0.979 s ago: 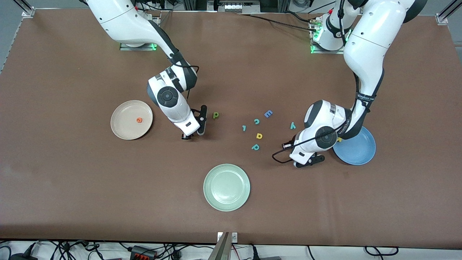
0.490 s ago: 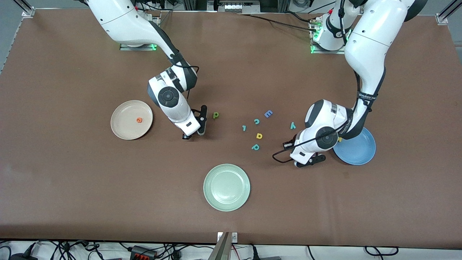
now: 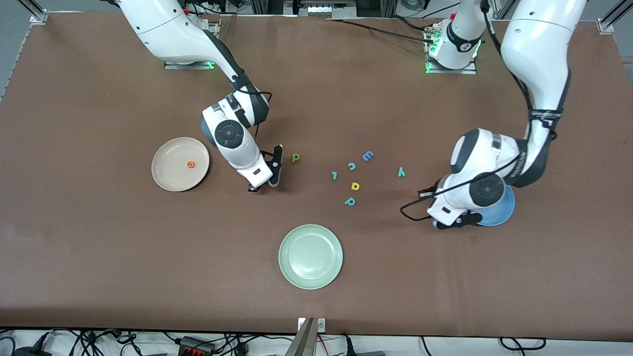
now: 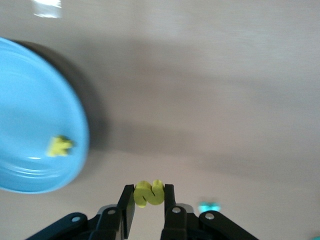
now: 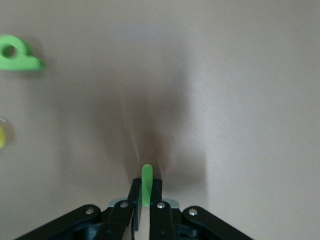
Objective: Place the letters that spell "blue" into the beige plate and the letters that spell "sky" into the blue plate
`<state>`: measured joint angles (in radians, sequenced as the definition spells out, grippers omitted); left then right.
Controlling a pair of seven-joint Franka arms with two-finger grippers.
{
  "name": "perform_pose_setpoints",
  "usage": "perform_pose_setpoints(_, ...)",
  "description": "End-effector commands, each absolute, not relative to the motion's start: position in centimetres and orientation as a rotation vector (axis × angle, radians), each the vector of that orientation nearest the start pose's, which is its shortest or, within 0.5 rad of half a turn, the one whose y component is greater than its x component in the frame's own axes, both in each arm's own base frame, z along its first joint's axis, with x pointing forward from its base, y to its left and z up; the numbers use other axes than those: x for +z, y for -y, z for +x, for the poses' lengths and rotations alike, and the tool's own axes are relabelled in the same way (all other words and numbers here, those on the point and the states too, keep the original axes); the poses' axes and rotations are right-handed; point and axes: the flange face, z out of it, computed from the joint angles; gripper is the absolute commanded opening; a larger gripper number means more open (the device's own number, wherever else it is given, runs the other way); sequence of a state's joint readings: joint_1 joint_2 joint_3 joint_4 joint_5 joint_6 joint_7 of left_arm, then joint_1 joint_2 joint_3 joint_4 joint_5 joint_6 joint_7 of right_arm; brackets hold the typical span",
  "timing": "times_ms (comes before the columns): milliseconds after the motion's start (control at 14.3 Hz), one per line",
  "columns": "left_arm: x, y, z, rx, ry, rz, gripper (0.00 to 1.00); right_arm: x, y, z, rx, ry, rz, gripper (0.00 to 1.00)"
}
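My left gripper is shut on the yellow "s", beside the rim of the blue plate. A small yellow letter lies in that plate. The teal "y" lies on the table. My right gripper is shut on the thin green "l", low over the table between the beige plate and the olive-green "b". The orange "e" lies in the beige plate. A yellow bit shows at the edge of the right wrist view.
A pale green plate sits nearest the front camera. Mid-table lie a blue "E", teal "c", teal "l", yellow "a" and teal "p".
My left arm has carried the "s" toward the blue plate and now covers most of it. My right gripper has stayed in place and closed on the green "l".
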<state>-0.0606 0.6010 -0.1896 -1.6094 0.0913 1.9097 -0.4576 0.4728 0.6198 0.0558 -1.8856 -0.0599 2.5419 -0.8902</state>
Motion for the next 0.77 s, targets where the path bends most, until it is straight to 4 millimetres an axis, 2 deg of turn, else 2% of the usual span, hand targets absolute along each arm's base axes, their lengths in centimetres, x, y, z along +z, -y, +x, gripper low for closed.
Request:
perform_pose_setpoints(0, 26.6, 9.2, 64.5, 0.481, 0.114, -2.998, 0.16, 20.1, -29.3, 56.8, -0.061, 2.038, -2.441, 0.02)
perform_pose_setpoints(70, 26.4, 7.3, 64.7, 0.497, 0.026, -3.015, 0.16, 21.2, -28.1, 57.2, -0.023, 2.011, -2.474, 0.02)
perform_pose_setpoints(210, 25.5, 1.8, 65.2, 0.524, -0.196, -3.058, 0.16, 23.5, -25.2, 57.7, 0.078, 1.949, -2.538, 0.03)
perform_pose_setpoints(280, 24.3, -1.1, 65.2, 0.535, -0.313, -3.081, 0.16, 24.3, -23.2, 57.7, 0.151, 1.873, -2.595, 0.03)
perform_pose_setpoints(420, 21.9, -5.4, 64.9, 0.514, -0.51, -3.109, 0.16, 25.3, -20.2, 56.8, 0.244, 1.757, -2.661, 0.03)
perform_pose_setpoints(560, 19.4, -8.0, 63.9, 0.482, -0.586, -3.125, 0.16, 24.7, -16.1, 56.0, 0.304, 1.647, -2.711, 0.03)
perform_pose_setpoints(699, 18.5, -7.7, 62.9, 0.482, -0.573, -3.126, 0.18, 23.4, -11.5, 55.0, 0.366, 1.527, -2.75, 0.03)
